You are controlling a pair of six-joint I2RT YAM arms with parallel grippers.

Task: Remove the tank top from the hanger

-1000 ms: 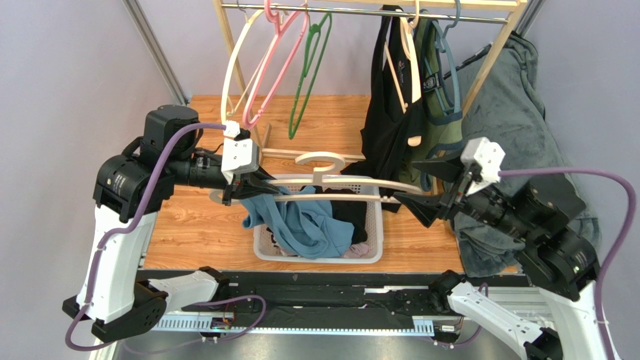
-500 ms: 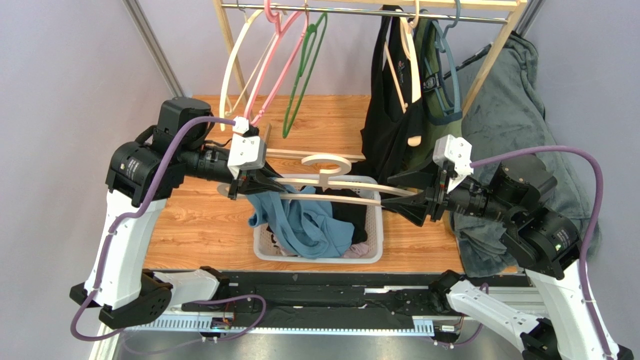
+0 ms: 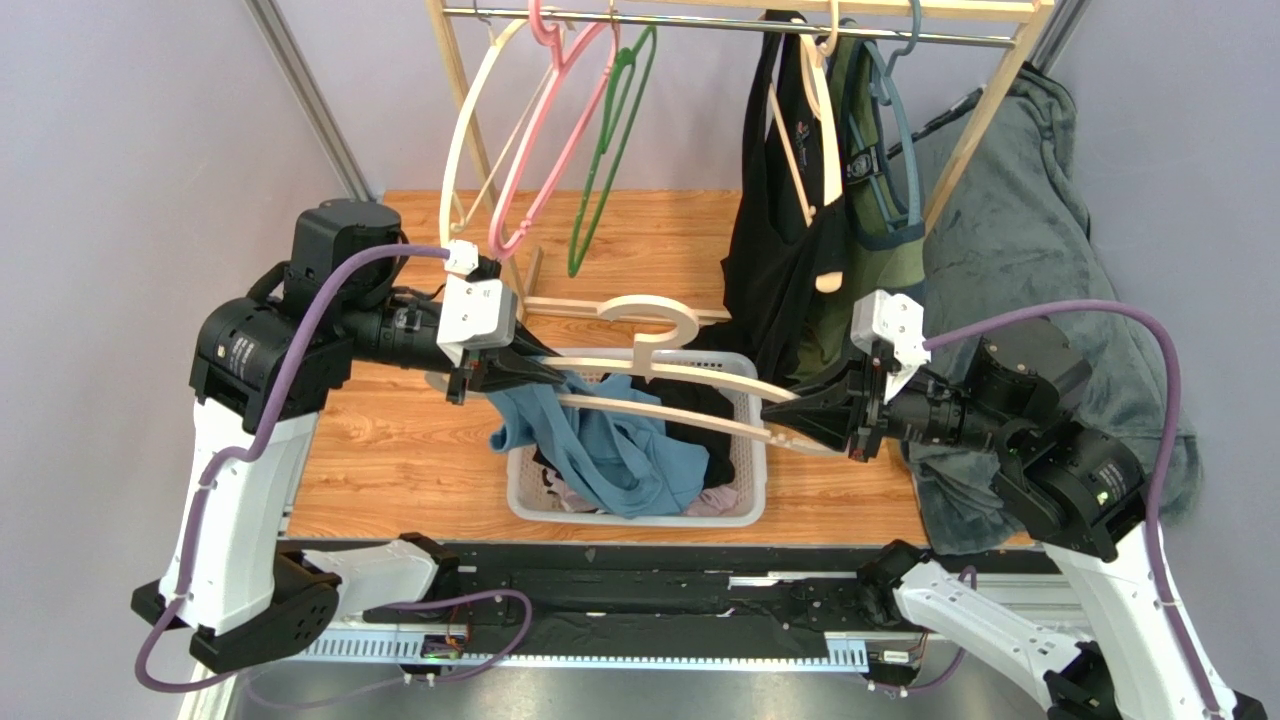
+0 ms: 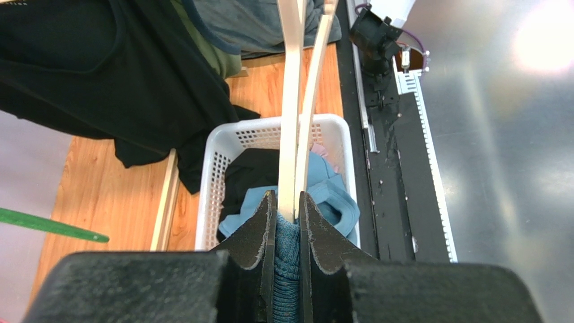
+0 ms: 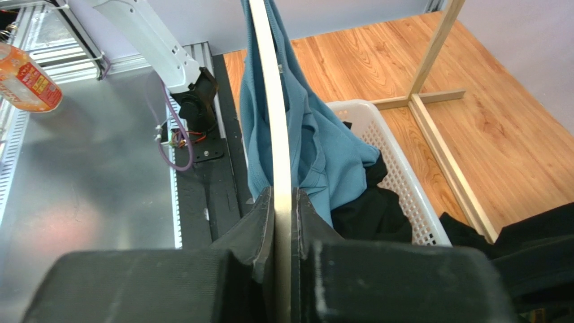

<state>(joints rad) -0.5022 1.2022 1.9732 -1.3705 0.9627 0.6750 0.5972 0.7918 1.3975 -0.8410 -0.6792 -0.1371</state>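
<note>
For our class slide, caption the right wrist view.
Right pincer shut on cream hanger, blue tank top hanging from it over the white basket.

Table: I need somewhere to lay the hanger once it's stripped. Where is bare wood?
Bare table left of the basket, up to the left arm; more behind the rack's foot bar. Crowded right: black garment, grey blanket.

A white basket (image 3: 747,477) is set on the wooden table (image 3: 391,450), and dark clothing (image 3: 703,447) is seen inside it. A pink hanger (image 3: 501,240) and a green hanger (image 3: 576,258) are hung from the wooden rack (image 3: 455,105), with a black garment (image 3: 774,255) further right. A grey blanket (image 3: 1037,225) is draped at the right. An orange-labelled bottle (image 5: 27,77) is laid on the metal surface (image 5: 87,175).
</note>
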